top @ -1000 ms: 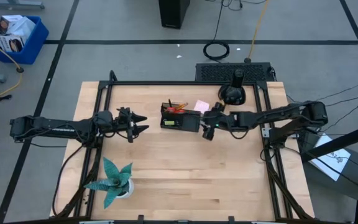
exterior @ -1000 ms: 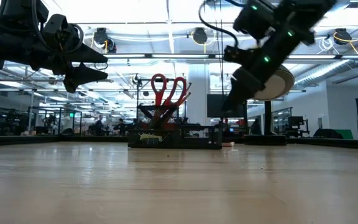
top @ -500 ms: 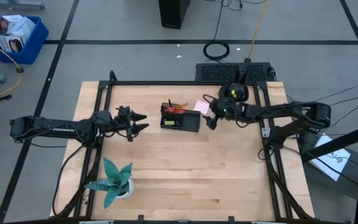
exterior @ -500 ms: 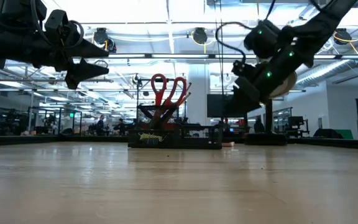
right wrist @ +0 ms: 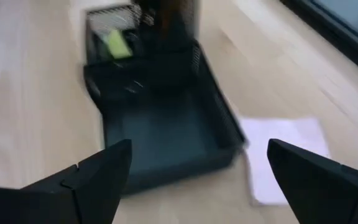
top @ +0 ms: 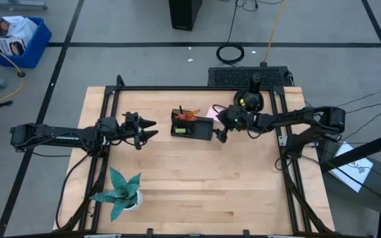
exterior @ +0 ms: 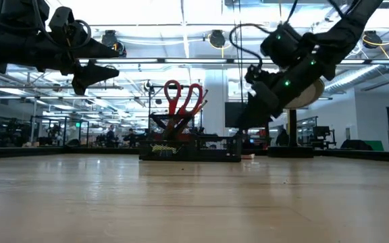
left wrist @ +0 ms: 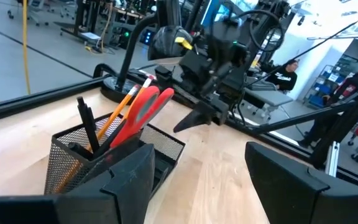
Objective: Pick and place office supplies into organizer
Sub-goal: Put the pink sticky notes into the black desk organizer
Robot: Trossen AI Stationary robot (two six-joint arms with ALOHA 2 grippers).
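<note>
a: over the counter (top: 197, 178), where's the right gripper (top: 221, 135)?
b: just beside the organizer (top: 191, 126), on its right side, raised off the wood. jaws wide, nothing in them.
a: organizer contents?
b: scissors (left wrist: 143, 107), a pencil (left wrist: 118, 112) & a pen (left wrist: 87, 126) upright in the tall section. low tray part looks bare. pink pad (top: 214, 112) lies on the wood right next to it.
a: left gripper (top: 149, 130)?
b: hangs well left of the organizer, jaws apart, empty.

Bright overhead light, blurred right-wrist view.
</note>
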